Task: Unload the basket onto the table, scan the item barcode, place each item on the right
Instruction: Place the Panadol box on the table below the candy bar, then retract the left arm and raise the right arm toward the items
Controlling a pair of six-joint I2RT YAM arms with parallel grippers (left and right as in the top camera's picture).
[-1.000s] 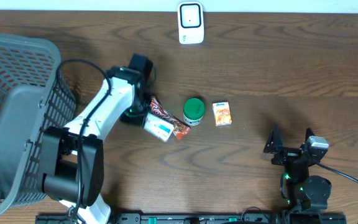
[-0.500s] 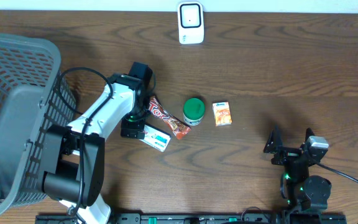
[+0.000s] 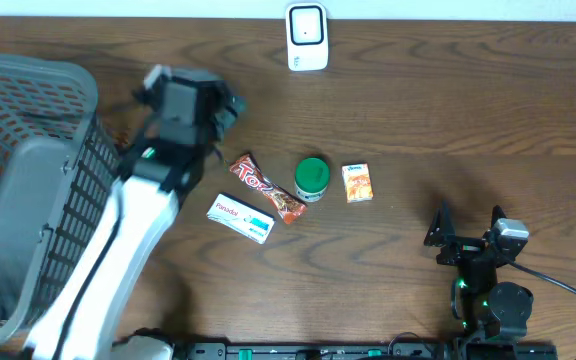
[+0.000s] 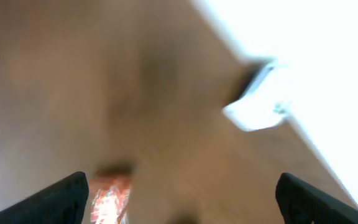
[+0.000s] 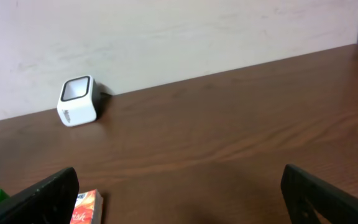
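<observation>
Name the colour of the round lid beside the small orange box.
Green: the round lid shows clearest in the overhead view.

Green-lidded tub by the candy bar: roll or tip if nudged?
Green-lidded tub stands lid-up, so a nudge probably slides it rather than tips it. Round body would likely roll if toppled. Candy bar close beside it may get pushed along.

There is one white scanner (image 3: 307,37), one grey basket (image 3: 28,190), one candy bar (image 3: 268,190), one jar (image 3: 312,178) with a green lid, one small orange box (image 3: 357,183) and one white and blue box (image 3: 240,217).
</observation>
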